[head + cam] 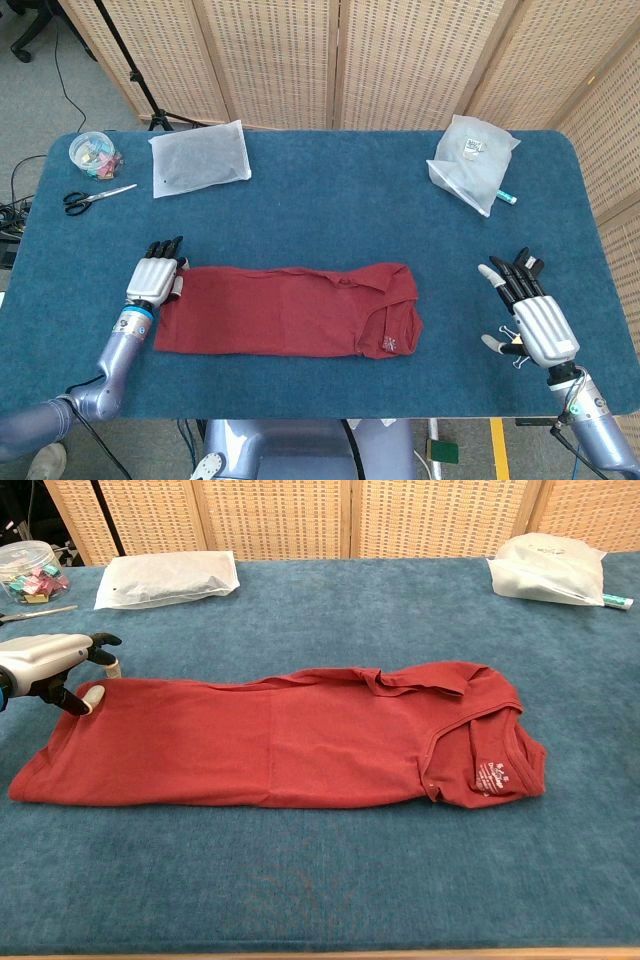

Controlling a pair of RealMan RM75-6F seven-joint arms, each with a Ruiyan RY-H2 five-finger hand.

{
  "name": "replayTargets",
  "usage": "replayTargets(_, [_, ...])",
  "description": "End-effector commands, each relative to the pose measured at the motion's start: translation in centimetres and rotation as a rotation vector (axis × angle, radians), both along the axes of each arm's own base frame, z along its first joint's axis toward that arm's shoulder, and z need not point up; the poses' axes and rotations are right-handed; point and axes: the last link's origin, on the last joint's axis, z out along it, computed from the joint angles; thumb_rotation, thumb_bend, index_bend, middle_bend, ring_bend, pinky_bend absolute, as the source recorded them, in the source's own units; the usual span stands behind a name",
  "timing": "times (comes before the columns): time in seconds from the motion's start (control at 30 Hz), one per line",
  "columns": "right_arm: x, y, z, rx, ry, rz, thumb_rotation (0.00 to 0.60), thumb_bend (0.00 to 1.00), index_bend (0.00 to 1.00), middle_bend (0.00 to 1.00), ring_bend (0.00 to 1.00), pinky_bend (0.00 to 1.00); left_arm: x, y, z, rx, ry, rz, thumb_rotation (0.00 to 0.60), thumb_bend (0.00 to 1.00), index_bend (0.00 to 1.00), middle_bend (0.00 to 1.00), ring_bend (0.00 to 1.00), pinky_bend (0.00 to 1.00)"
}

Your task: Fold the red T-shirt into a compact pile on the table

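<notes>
Near the front edge of the table [330,215], which has a blue felt-like top, the red T-shirt [285,310] lies flat as a long narrow band running left to right, already folded lengthwise. Its collar end with the small white label sits toward the middle-right, and the hem end points at the left edge. From the chest view you can see a bit of bunched fabric along the far side of the shirt near the collar.

Left hand [155,274] sits right at the shirt's left end, by its far corner. In the chest view its thumb tip touches the cloth there, but I honestly can't tell if it's pinching the fabric or just resting on it. Fingers point away toward the far edge.

Right hand [528,312] is over by the front right corner, well apart from the shirt, fingers spread and holding nothing, palm down over the table.

Further back, a flat white plastic bag [199,158] lies near the far left corner. Just left of it are black-handled scissors [95,198] and a clear round tub [91,152] of little colored bits, right at the left edge. Over toward the far right corner is a puffy clear bag [470,162] with a small teal thing [507,197] poking out beside it.
</notes>
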Motion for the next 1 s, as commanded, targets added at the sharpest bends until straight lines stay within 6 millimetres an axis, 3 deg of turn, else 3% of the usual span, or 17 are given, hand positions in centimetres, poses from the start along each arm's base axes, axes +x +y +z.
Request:
replayTargets(0.03, [0.00,0.00,0.00,0.000,-0.001,0.000,0.600,0.00,0.00,0.00,0.00,0.00,0.02,-0.13,0.05,-0.001,-0.004,-0.003,0.600,0.62,0.76,0.00,0.00,0.00])
replayTargets(1.0, [-0.05,-0.03,0.15,-0.002,-0.010,0.001,0.600,0.00,0.00,0.00,0.00,0.00,0.77,-0.51,0.33,0.048,-0.068,-0.066,0.600,0.61,0.84,0.00,0.00,0.00])
